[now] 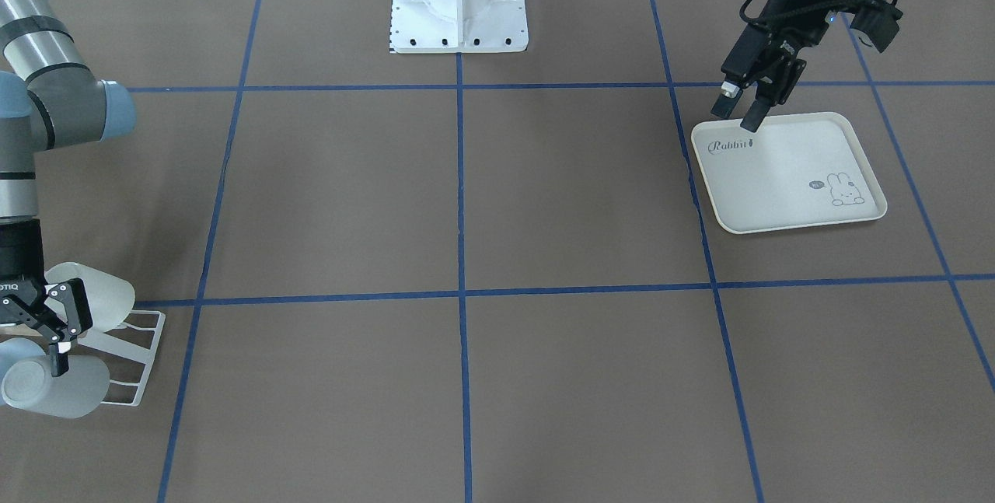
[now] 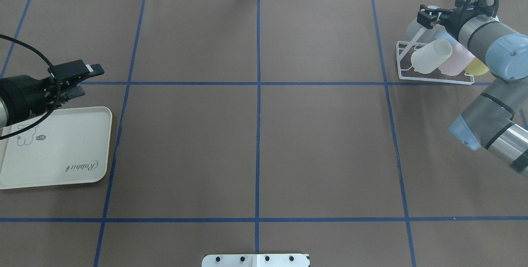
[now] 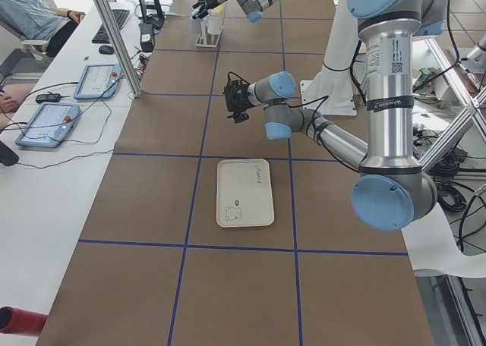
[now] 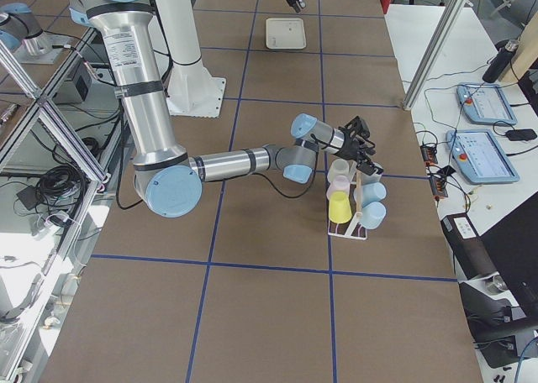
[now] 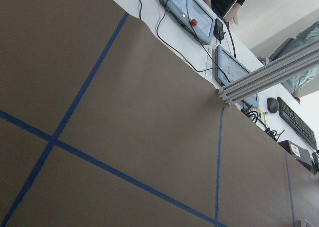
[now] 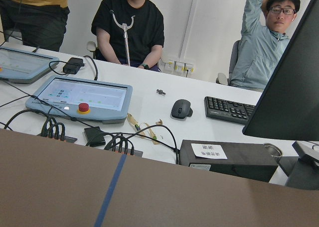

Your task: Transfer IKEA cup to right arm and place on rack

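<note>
The white wire rack [image 2: 433, 78] stands at the far right of the table with several cups lying on its prongs. A translucent white IKEA cup [image 2: 413, 27] lies on its far side, base outward [image 1: 54, 388]. My right gripper [image 2: 425, 17] hovers right over that cup with its jaws wide apart. One finger [image 1: 66, 332] shows and the other runs off the view's edge. Far to the left, my left gripper [image 2: 90, 80] is open and empty above the far corner of the cream rabbit tray [image 2: 62, 151].
More cups sit on the rack: white [image 2: 431, 56], pink [image 2: 456, 62] and yellow [image 2: 476, 67]. The tray holds nothing. The robot's white base [image 1: 459, 5] stands mid-table. People sit behind a desk with tablets [image 6: 79, 95] past the far edge.
</note>
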